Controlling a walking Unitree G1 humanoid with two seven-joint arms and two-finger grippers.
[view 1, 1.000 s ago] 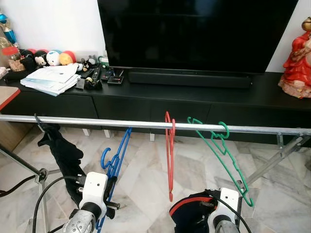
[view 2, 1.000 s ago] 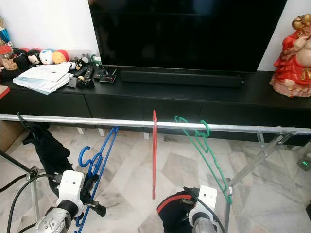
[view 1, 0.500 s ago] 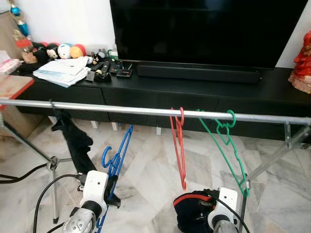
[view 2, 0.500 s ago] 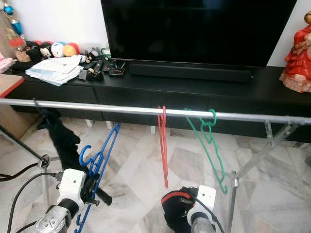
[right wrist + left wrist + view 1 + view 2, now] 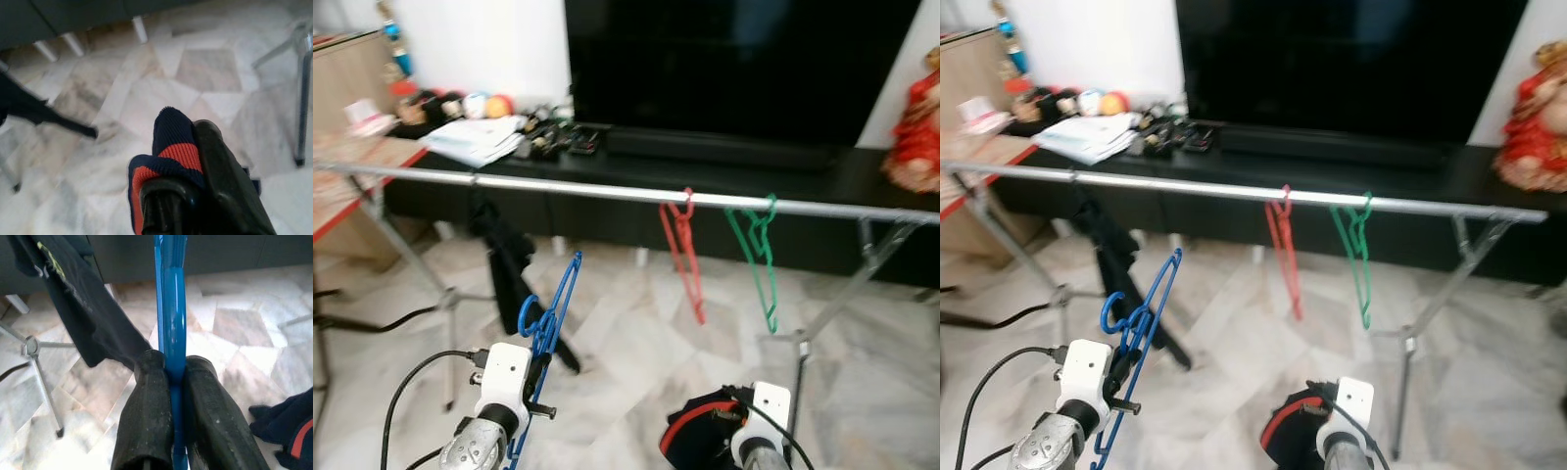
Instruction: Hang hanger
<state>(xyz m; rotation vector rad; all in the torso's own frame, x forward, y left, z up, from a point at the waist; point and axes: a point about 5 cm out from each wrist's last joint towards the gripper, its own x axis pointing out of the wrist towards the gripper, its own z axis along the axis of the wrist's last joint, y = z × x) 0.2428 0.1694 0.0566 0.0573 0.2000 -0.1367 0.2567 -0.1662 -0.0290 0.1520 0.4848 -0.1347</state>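
Left gripper [image 5: 176,382] clamps the unmarked blue hanger [image 5: 551,313] below the rail [image 5: 607,193].

Rail [image 5: 607,193] with 2 hangers, black garment [image 5: 509,269]

Blue hanger [image 5: 548,318], red hanger [image 5: 682,250], green hanger [image 5: 754,257], navy-and-red garment [image 5: 171,152].

Marble tile floor [image 5: 626,343]; black TV [image 5: 744,69] on low black cabinet [image 5: 705,196]; white wall [image 5: 480,44].
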